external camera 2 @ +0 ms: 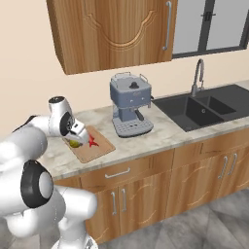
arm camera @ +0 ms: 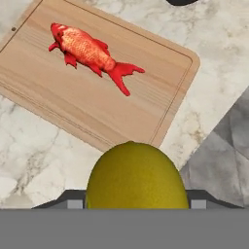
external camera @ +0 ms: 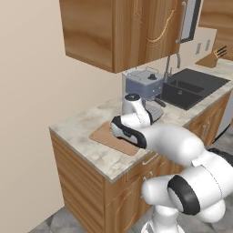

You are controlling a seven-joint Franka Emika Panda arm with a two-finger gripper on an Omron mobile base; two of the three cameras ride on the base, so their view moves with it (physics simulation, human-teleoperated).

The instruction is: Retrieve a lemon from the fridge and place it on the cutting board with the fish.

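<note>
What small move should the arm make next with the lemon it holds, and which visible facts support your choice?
Probably a short lowering onto the bare wood, then release. The lemon sits between the jaws, above the cutting board's near edge. The fish lies further across the board, so the near part of the board is free for it.

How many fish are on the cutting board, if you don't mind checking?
1. The fish lies on the cutting board, beyond the lemon held in the gripper.
</note>
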